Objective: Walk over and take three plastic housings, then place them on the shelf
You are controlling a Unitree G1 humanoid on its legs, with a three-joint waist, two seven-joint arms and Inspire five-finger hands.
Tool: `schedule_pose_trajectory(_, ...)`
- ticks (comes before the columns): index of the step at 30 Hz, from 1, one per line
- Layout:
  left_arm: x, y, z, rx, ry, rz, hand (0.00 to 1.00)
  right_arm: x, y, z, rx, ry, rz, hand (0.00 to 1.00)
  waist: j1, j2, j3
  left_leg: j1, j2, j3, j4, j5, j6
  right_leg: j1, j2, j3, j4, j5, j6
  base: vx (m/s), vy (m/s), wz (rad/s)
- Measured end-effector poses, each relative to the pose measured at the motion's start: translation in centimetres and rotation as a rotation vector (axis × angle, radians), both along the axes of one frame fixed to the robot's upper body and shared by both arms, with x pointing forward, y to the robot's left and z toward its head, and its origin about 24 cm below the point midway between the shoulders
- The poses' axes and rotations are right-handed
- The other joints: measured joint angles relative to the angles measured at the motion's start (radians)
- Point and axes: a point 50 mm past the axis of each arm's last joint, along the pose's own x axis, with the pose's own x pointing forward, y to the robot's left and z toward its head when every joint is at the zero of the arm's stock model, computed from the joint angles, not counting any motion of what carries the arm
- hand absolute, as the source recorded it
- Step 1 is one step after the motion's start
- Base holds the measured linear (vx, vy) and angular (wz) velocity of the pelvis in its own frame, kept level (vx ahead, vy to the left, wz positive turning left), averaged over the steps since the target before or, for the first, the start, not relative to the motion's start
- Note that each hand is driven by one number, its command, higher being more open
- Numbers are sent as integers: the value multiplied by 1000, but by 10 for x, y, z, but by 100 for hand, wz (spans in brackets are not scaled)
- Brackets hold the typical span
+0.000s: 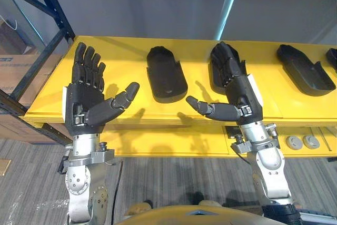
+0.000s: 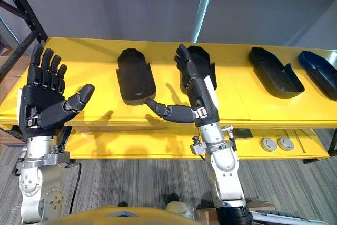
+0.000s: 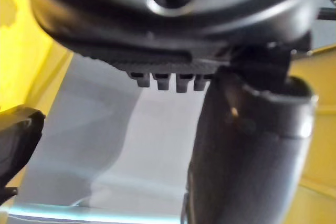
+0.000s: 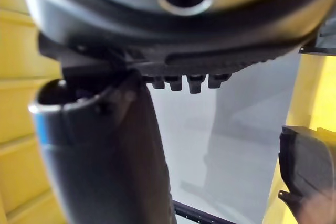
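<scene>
Several black plastic housings lie on a yellow shelf top (image 1: 126, 67). One housing (image 1: 166, 75) rests between my two hands. Another housing (image 2: 202, 61) lies partly behind my right hand (image 1: 237, 85), whose straight fingers hang above it. A third housing (image 1: 305, 69) sits further right, and a dark blue one (image 2: 321, 72) at the far right edge. My left hand (image 1: 87, 90) is raised over the shelf's left part, fingers straight, thumb spread, holding nothing. Both hands are open and empty.
A dark metal rack (image 1: 50, 9) with cardboard boxes (image 1: 23, 72) stands at the left. Two round grey parts (image 1: 303, 142) lie on the lower yellow level. A grey wall with a pale blue post (image 1: 229, 3) rises behind the shelf. Striped grey carpet (image 1: 174, 183) lies below.
</scene>
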Motion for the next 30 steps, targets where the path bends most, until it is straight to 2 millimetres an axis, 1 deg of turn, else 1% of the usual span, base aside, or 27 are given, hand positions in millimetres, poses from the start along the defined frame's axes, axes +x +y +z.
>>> schedule_pose_trajectory(2, 0, -1, -1, -3, 4, -4, 100, 3, 1, -3, 1, 28, -2, 100, 0, 4, 11, 0, 0, 1, 1, -2, -4, 0, 0, 1, 0, 0, 0, -39, -11, -2)
schedule_pose_trajectory(4, 1, -2, -1, -6, 5, -8, 100, 5, 3, -9, 2, 75, 3, 100, 0, 9, 20, -2, 1, 1, 1, -2, -4, -2, 0, 1, 0, 0, 0, -41, -12, -1)
schedule_pose_trajectory(6, 1, -3, -1, -12, 7, -6, 100, 8, 6, -21, 4, 150, 9, 100, 1, 16, 27, -7, 2, 1, 0, -2, -3, -8, 1, 1, 0, -1, -1, 0, 0, 0)
schedule_pose_trajectory(9, 1, -3, -1, -16, 3, -9, 100, 11, 7, -31, 6, 201, 3, 100, 1, 22, 34, -24, 2, -3, 1, 3, -2, -23, 1, -1, 0, -1, -1, -20, -7, 5)
schedule_pose_trajectory(11, 2, -5, -1, -18, 2, -18, 100, 18, 7, -36, 9, 227, -12, 100, 1, 23, 43, -39, 2, -11, 2, 12, -7, -32, 1, -8, 1, 0, -1, -9, -11, 11)
schedule_pose_trajectory(13, 4, -9, 0, -22, -4, -36, 100, 21, 7, -33, 21, 215, -17, 100, 5, 27, 61, -41, 2, -17, 4, 13, -7, -33, 1, -11, 5, 0, -1, -7, -3, 10)
schedule_pose_trajectory(15, 9, -12, 1, -25, -11, -50, 100, 25, 8, -27, 30, 191, -12, 100, 6, 30, 66, -58, 2, -24, 7, 14, -8, -46, 0, -15, 12, 0, -1, -14, 6, 14)
schedule_pose_trajectory(20, 15, -12, 2, -31, -15, -43, 100, 33, 11, -17, 32, 150, 0, 100, 6, 30, 87, -74, 3, -35, 22, 19, -2, -54, -1, -21, 19, 0, -1, -5, 4, 7)
schedule_pose_trajectory(25, 15, -12, 2, -26, -13, -41, 100, 37, 13, -20, 21, 174, 17, 100, 14, 35, 93, -76, 3, -38, 27, 19, -2, -53, -2, -25, 20, 0, -1, -1, 1, 1)
schedule_pose_trajectory(28, 15, -12, 2, -27, -12, -43, 100, 38, 14, -21, 12, 193, 33, 100, 15, 48, 104, -86, 3, -46, 40, 15, -2, -52, -2, -27, 22, 0, -1, -33, 0, 6)
schedule_pose_trajectory(30, 15, -12, 1, -28, -12, -41, 100, 41, 16, -26, 3, 218, 47, 100, 15, 54, 109, -88, 2, -50, 41, 11, -7, -52, -2, -28, 22, 0, -1, -36, -4, 4)
